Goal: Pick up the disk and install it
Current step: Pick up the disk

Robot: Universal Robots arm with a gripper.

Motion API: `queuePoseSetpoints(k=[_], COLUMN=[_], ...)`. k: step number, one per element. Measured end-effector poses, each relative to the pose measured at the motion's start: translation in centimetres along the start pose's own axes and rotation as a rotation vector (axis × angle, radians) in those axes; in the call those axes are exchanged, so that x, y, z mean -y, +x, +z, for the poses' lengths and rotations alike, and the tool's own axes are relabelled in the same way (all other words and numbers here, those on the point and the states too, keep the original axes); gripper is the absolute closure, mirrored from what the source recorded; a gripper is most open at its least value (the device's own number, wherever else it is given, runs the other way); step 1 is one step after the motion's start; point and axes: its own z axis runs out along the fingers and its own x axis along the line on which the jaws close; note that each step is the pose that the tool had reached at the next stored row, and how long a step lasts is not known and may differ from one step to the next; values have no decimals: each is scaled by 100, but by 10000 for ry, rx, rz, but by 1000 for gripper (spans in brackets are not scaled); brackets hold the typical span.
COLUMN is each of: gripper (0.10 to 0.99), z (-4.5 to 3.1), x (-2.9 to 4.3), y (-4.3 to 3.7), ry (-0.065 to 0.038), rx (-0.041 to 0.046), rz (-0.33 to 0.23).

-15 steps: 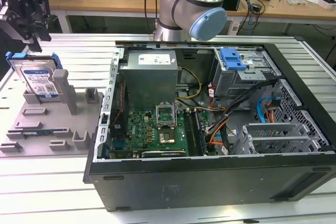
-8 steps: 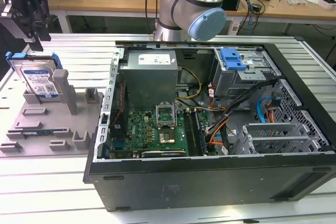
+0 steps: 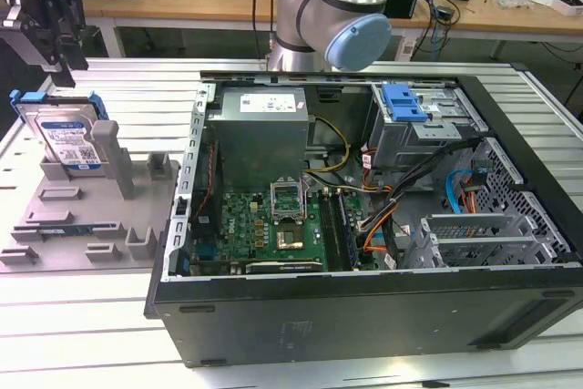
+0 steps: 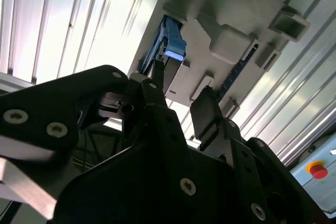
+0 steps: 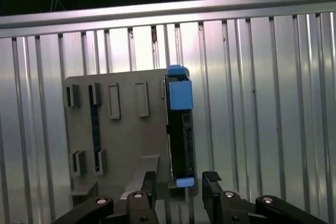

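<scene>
At the exterior view's left, the black gripper (image 3: 62, 52) hangs just above the disk (image 3: 68, 138). Its two fingers are spread apart, pinching nothing and not touching the disk. The silver disk stands upright on its edge in a slot at the far corner of a grey holder (image 3: 91, 216). Its blue-and-white label faces the camera and a blue bracket frames its edges. The holder rests on a ribbed metal table (image 3: 73, 316).

In both wrist views the disk (image 5: 178, 129) (image 4: 170, 48) appears edge-on in the holder (image 5: 126, 135) (image 4: 236, 9). The spread gripper (image 5: 179, 182) (image 4: 181, 95) is lined up over it, with a clear gap between the fingertips (image 5: 210, 182).

In the middle of the exterior view an open computer case (image 3: 364, 316) lies on its side just beside the holder. It shows a grey box (image 3: 260, 134) with a white sticker and a green circuit board (image 3: 264, 225). The robot arm (image 3: 337, 6) rises behind the case. Toward the exterior view's right, a blue latch (image 3: 404, 102) sits on a metal cage inside the case, above a tangle of cables.
</scene>
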Motion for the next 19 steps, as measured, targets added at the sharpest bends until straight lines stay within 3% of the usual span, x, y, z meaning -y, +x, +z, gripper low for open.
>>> queuePoseSetpoints(k=[4,12,19], gripper=[604,604,604], z=[7,55,121], x=[-111,-332,-454], y=[-71,-58,-50], ry=[3,7,14], rx=[-19,-25,-26], rz=[-14,-101,-419])
